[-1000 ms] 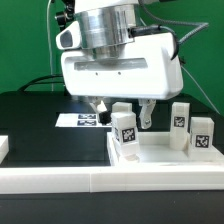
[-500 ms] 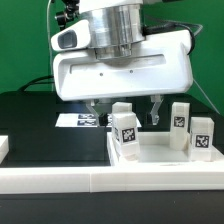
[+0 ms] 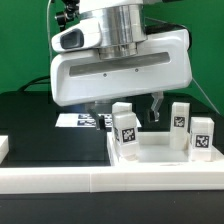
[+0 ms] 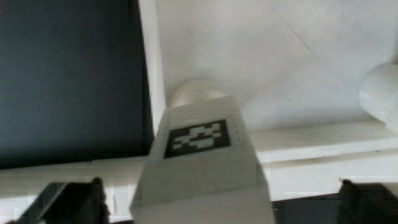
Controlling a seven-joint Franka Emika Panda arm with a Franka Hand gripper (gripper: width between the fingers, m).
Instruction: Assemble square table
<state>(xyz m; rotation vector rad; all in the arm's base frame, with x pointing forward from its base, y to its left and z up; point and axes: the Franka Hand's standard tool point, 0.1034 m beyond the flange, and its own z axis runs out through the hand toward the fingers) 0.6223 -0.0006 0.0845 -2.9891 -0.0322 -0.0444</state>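
Note:
The square slab (image 3: 160, 152) lies flat at the exterior view's right, rim up. Three tagged white legs stand on it: a front one (image 3: 124, 131) and two further right (image 3: 181, 117) (image 3: 201, 136). My gripper (image 3: 127, 110) hangs over the front leg, open and empty, with one finger (image 3: 157, 107) visible on each side of it. In the wrist view the leg (image 4: 203, 150) fills the middle, between the two dark fingertips (image 4: 71, 203) of my gripper (image 4: 217, 205). Neither fingertip touches it. The slab (image 4: 267, 50) lies behind it. A fourth leg stands just behind the front leg.
The marker board (image 3: 78, 120) lies on the black table behind the slab's left corner. The long white border wall (image 3: 100, 182) runs along the front. A small white block (image 3: 3, 147) sits at the left edge. Another leg's rounded edge (image 4: 381, 95) shows in the wrist view.
The gripper has turned in place. Its right finger has moved from close beside the front leg to further right. The legs and slab have not moved.

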